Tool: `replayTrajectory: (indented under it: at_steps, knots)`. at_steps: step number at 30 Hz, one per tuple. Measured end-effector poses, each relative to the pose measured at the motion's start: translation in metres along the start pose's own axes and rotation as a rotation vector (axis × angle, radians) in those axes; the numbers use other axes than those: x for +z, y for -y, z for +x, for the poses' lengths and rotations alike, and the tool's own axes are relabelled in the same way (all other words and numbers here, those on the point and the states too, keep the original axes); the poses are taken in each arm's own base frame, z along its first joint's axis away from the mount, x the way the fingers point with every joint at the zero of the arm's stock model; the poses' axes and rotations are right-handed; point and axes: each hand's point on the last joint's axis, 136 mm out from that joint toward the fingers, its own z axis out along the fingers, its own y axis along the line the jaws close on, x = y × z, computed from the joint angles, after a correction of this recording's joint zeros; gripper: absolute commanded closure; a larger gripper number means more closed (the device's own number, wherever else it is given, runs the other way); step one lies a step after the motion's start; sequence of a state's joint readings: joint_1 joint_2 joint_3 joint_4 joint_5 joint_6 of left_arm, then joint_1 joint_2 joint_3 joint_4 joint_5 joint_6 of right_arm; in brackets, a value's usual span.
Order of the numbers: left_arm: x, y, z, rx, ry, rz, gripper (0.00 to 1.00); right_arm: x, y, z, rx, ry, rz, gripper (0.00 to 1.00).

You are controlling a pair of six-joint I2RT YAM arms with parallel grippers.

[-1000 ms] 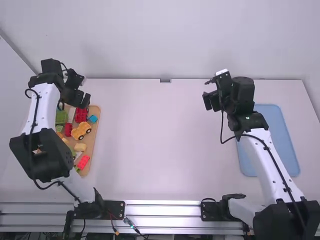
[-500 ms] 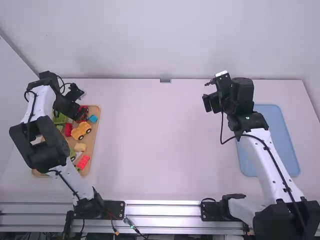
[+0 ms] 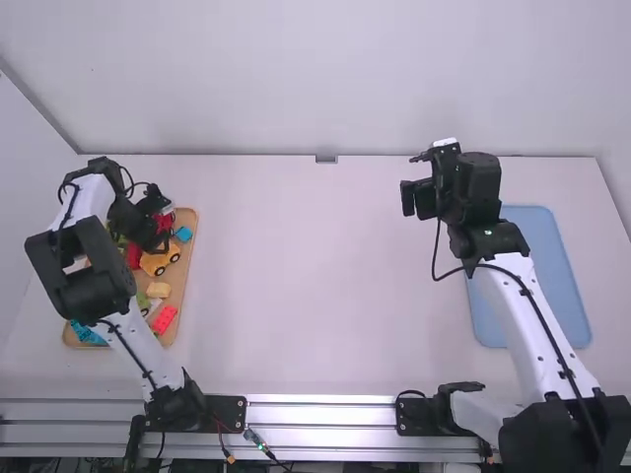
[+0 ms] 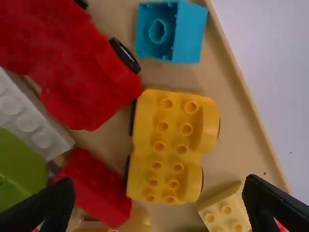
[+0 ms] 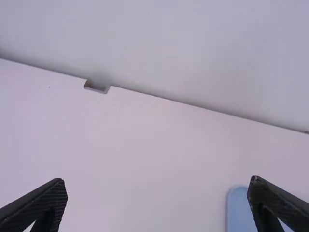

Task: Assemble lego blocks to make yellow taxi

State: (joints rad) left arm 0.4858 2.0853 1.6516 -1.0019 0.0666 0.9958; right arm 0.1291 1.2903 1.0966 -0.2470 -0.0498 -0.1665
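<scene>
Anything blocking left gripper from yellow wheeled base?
Nothing visible: the yellow wheeled base lies uncovered, ahead of the open left gripper. Beside it, the red wheeled base and a red brick might crowd one finger.

High view: far, above, facing forward-down. Left wrist view: close over tray (image 4: 236,135), shared at high view's left. Right wrist view: farther off, facing table's back edge (image 5: 193,107), shared upper centre.

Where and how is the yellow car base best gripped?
Take the yellow car base from above, probably, with the left gripper closing on its long sides at the narrow waist between the wheels. It lies studs up, narrower across than along; a red brick sits close to one long side.
</scene>
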Motion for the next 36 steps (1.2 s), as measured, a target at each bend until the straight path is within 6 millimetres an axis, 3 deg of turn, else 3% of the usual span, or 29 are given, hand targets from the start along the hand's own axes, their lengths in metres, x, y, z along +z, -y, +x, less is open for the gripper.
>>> replayTrajectory:
  at_steps: [8, 24, 28, 36]
  knots:
    - [0.031, 0.004, 0.024, 0.015, -0.063, -0.007, 0.11, 0.0, 0.0, -0.001, 0.004, 0.004, 0.001, 0.01]
    - [0.049, 0.01, 0.032, 0.022, -0.078, -0.011, 0.11, 0.0, -0.009, -0.002, -0.008, 0.005, -0.021, 0.01]
    - [0.057, 0.014, 0.036, 0.022, -0.09, -0.006, 0.15, 0.0, -0.009, -0.002, -0.009, 0.006, -0.022, 0.01]
    - [0.058, 0.013, 0.036, 0.026, -0.086, -0.011, 0.37, 0.0, -0.01, -0.002, -0.011, 0.005, -0.022, 0.01]
